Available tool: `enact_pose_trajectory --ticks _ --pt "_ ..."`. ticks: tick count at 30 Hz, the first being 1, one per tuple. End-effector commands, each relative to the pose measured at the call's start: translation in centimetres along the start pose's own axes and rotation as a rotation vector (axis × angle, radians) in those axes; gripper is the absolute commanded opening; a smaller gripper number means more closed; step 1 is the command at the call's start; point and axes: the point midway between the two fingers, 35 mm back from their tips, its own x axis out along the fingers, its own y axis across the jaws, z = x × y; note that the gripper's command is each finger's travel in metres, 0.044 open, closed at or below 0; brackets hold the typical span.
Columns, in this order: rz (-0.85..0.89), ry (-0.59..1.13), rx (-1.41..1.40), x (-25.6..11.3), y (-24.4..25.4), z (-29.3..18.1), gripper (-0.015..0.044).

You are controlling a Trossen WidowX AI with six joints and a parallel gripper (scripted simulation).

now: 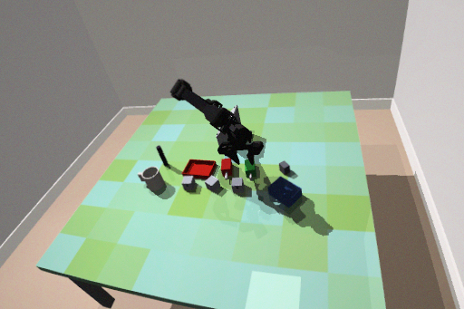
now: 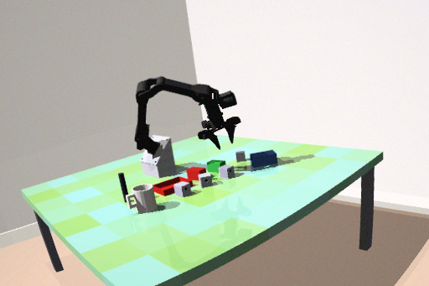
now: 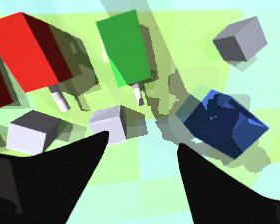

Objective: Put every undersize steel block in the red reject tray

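Observation:
My gripper (image 1: 245, 162) (image 2: 225, 145) (image 3: 143, 141) is open and empty, above the table near the green gauge. The green gauge (image 1: 249, 167) (image 2: 216, 166) (image 3: 125, 47) lies with its silver pin toward the blocks. Three steel blocks stand in a row: left block (image 1: 188, 182) (image 2: 183, 189), middle block (image 1: 212, 183) (image 2: 205, 180) (image 3: 27, 139) and right block (image 1: 237, 183) (image 2: 226, 172) (image 3: 108, 122). Dark bore holes show on them in the exterior view; their size cannot be told. The red reject tray (image 1: 199, 169) (image 2: 164, 190) is empty.
A red gauge (image 1: 227, 166) (image 2: 195, 173) (image 3: 31, 50) with a silver pin lies between tray and green gauge. A darker grey cube (image 1: 284, 167) (image 2: 240, 156) (image 3: 248, 40) and a blue box (image 1: 285, 192) (image 2: 263, 160) are right; a mug (image 1: 154, 179) (image 2: 145, 200) and black rod (image 1: 163, 157) (image 2: 122, 187) left.

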Motion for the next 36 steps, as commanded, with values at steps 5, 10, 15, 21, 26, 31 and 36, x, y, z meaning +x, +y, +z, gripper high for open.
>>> enact_pose_trajectory --ticks 5,10,15,21,26,31,36 --pt "0.16 -0.119 -0.419 4.5 1.8 5.4 0.03" --pt "0.16 -0.119 -0.419 4.5 1.8 5.4 0.03" --pt "0.16 -0.119 -0.419 4.5 1.8 5.6 0.03" --pt "0.16 -0.119 -0.419 4.9 1.8 5.6 0.03" --pt "0.161 -0.119 -0.419 5.6 1.9 5.6 0.03" --pt "0.161 -0.119 -0.419 6.2 2.0 5.6 0.03" --pt "0.161 -0.119 -0.419 6.8 2.1 5.6 0.03"
